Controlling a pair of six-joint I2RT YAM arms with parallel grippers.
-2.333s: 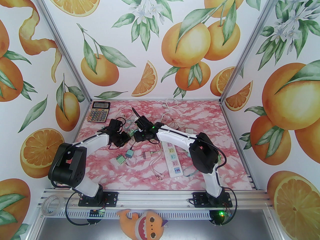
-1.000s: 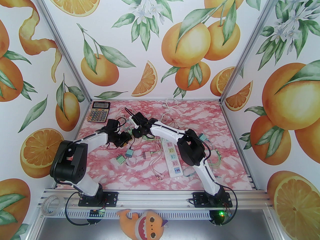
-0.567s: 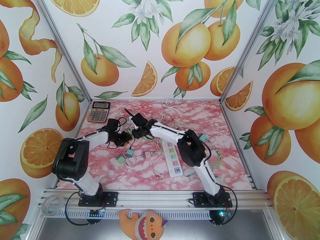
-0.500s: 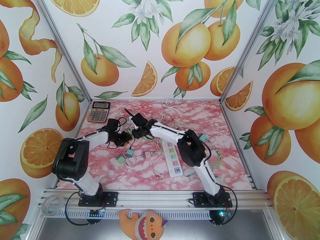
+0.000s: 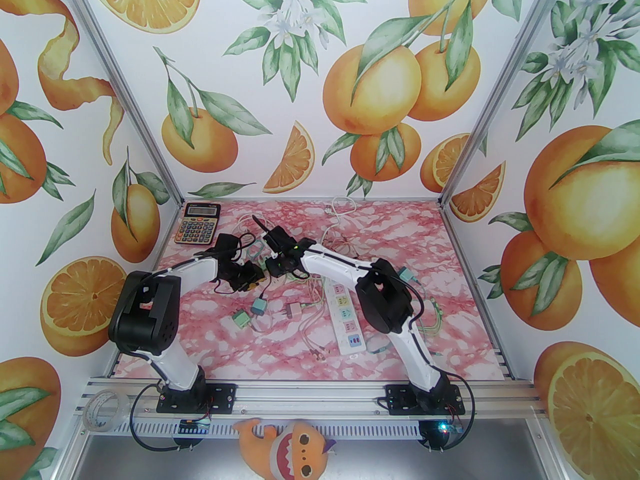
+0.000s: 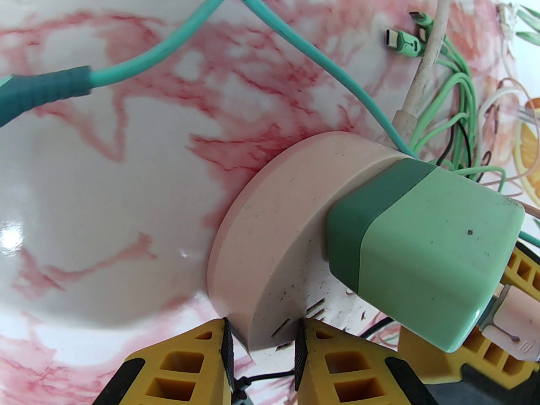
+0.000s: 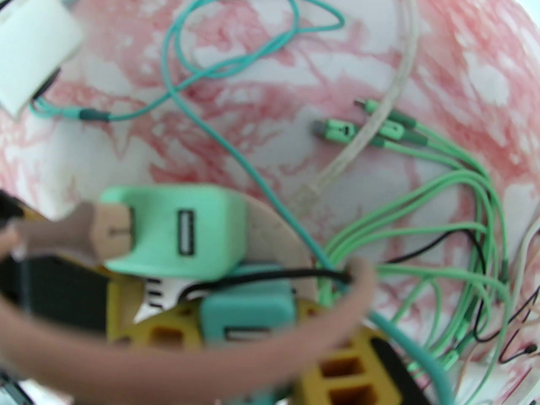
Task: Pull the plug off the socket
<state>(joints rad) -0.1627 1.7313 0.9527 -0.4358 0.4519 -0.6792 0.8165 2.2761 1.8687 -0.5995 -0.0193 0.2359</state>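
Swung leftward since the oldest frame, the right arm (image 5: 335,263) now leaves a teal adapter (image 5: 405,274) uncovered beside the far end of the power strip (image 5: 345,318). The left arm (image 5: 195,270) has shifted its elbow slightly to the right. Both arms reach over the pink-marbled worktop (image 5: 440,248), and their wrists meet near its middle, just this side of the calculator (image 5: 198,224) in the far left corner.

The round pink socket (image 6: 291,226) sits between the two wrists, tipped so that its slotted face turns toward the right arm. Whether it is clear of the worktop I cannot tell. The left jaws are clenched on the socket's rim, one yellow finger (image 6: 181,365) against its back and the other against its face beside the slots.

The green plug (image 6: 430,247) is still seated in the socket, its dark green base flush against the face and its pale body sticking out. Yellow fingers (image 6: 447,352) of the right arm lie just beside the plug's outer end. The right wrist view is blurred, so I cannot tell whether the right jaws grasp anything.

A teal cable (image 6: 295,49) and a white cable (image 6: 426,57) run behind the socket. Thin green cables (image 7: 455,209) loop across the worktop beyond it.
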